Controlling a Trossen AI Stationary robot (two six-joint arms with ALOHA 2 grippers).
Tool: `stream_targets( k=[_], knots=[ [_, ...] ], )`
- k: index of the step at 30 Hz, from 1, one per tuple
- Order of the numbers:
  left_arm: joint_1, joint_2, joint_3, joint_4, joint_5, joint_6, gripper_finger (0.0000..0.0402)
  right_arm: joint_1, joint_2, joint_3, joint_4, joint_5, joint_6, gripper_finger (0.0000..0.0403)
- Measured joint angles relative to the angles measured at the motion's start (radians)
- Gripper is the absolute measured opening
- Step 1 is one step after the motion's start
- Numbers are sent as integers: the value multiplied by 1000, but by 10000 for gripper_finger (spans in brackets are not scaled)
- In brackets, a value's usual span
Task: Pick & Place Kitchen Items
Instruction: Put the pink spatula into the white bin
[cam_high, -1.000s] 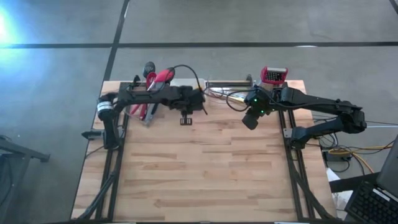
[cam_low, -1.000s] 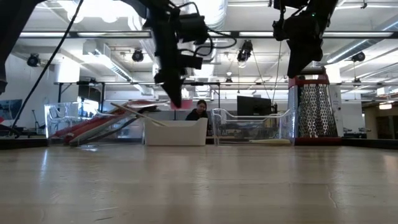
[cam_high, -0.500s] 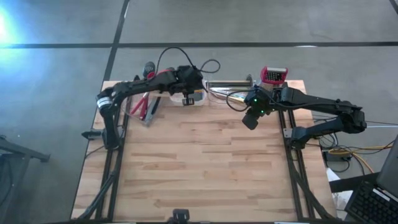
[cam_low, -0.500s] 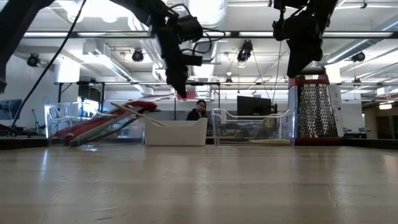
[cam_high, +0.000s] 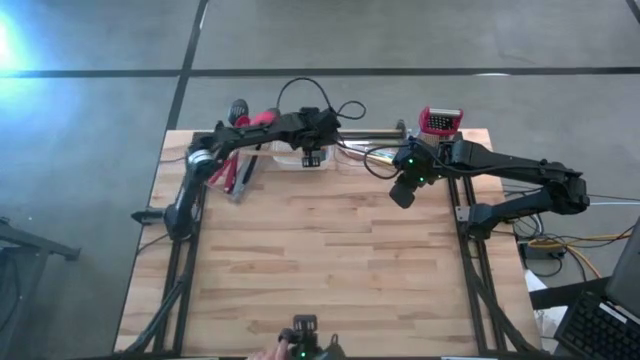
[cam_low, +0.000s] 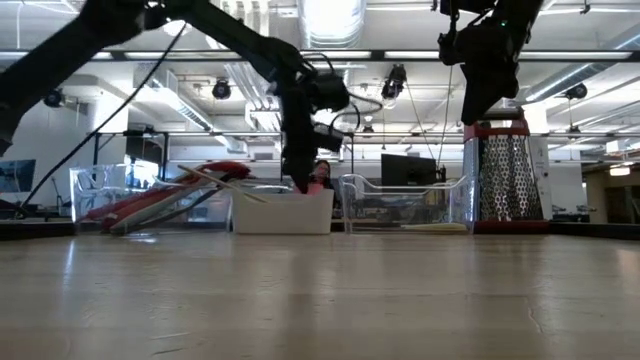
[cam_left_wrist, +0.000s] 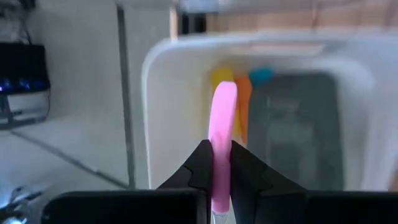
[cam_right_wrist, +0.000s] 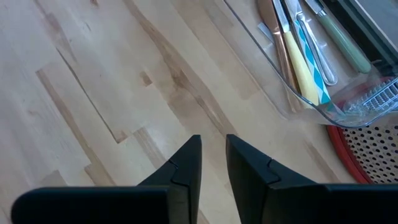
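Left arm has swung back since a second ago, from the desk in front of the white tray to above it, at the desk's back edge. Left gripper (cam_left_wrist: 216, 163) now hangs over the tray's inside, fingers (cam_left_wrist: 198, 167) clamped tight on a pink handle (cam_left_wrist: 222, 134) that sticks out past the tips. Yellow, orange and blue utensils (cam_left_wrist: 262, 74) lie in the tray below it. Red and black spatulas (cam_high: 240, 160) lean in the clear bin left of the tray. Right gripper (cam_right_wrist: 212, 157) has not moved, hovering above bare desk (cam_high: 330, 260) near the clear bin of knives (cam_right_wrist: 308, 50), fingers a narrow gap apart, holding nothing. Red-topped grater (cam_high: 440, 121) stands at the back right corner.
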Motion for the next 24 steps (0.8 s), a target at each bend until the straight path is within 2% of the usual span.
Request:
stream_targets(
  k=[3, 10, 14, 24],
  knots=[
    [12, 71, 75, -81, -32, 10, 28, 0, 0, 0, 0, 0, -5, 63],
    [20, 177, 195, -165, -35, 16, 28, 0, 0, 0, 1, 7, -22, 71],
    [17, 194, 208, -159, -32, 39, 29, 0, 0, 0, 1, 8, -28, 77],
    [16, 203, 204, -150, -33, 46, 82, 0, 0, 0, 1, 8, -35, 79]
  ],
)
